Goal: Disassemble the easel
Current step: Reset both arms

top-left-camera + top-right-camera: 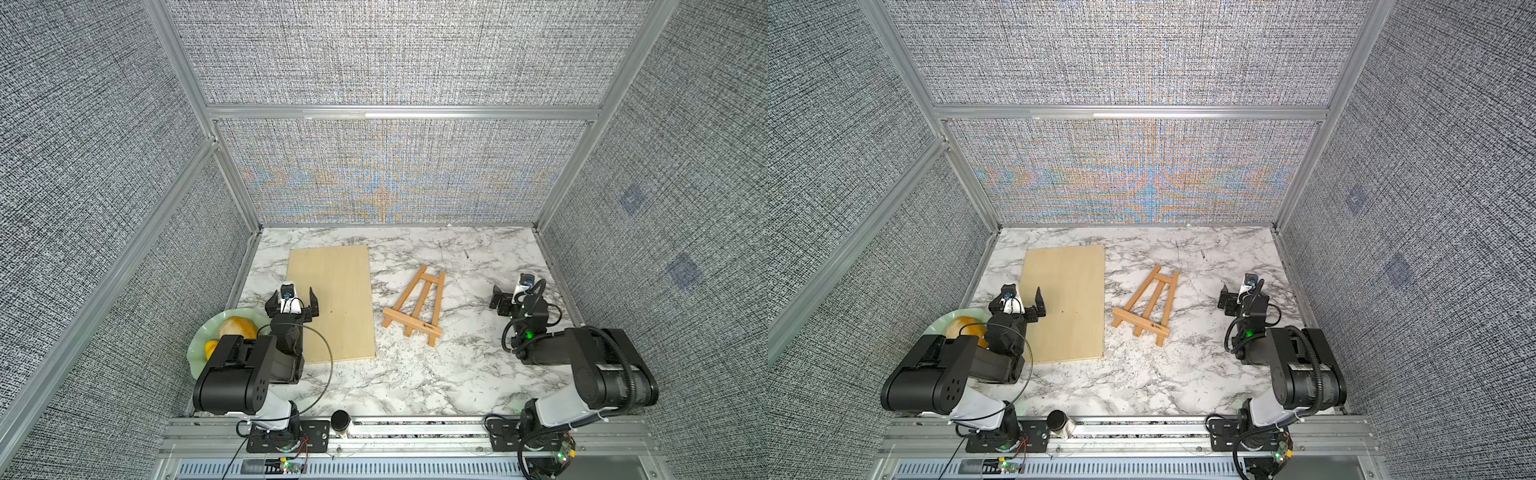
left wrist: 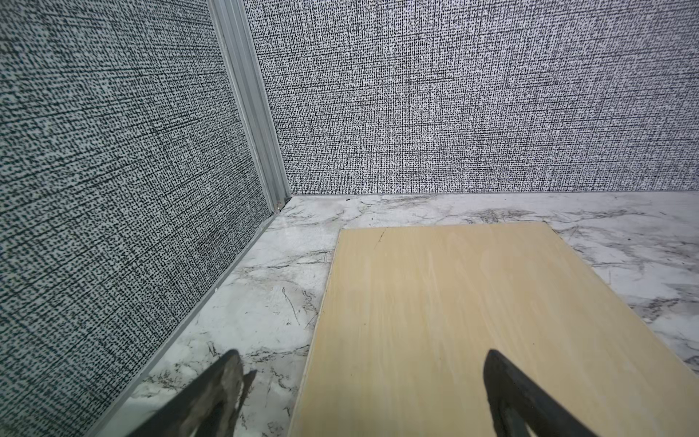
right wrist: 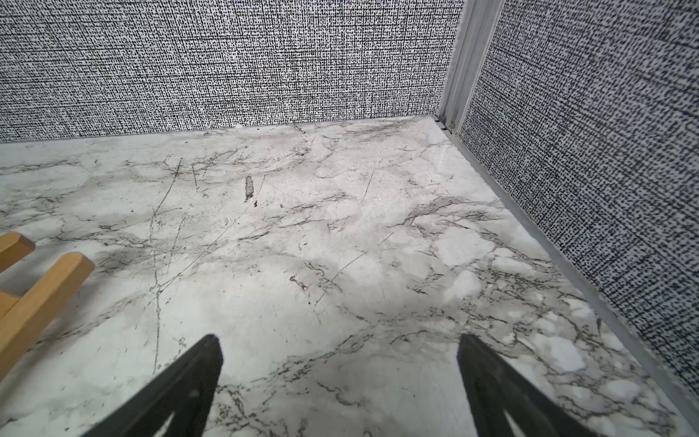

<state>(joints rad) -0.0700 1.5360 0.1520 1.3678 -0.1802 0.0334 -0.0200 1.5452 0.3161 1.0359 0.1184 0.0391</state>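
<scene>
The marble-patterned tabletop (image 1: 419,382) sits inside a booth of grey woven wall panels (image 1: 386,54) framed by aluminium posts (image 1: 574,166). The easel (image 1: 419,307) lies flat near the middle of the table, ledge bar toward the robot, with bare marble all round it. A strip of marble separates it from the pale plywood board (image 1: 336,303) on its left. The left gripper (image 1: 293,297) is over the board's left edge, fingers spread wide and holding nothing. The right gripper (image 3: 338,340) is to the easel's right, nearer the right wall, fingers likewise spread and empty above bare marble. A green plate (image 1: 195,353) of food sits at the table's left edge, partly under the left arm. The widest open stretch is front centre, between the two arm bases
</scene>
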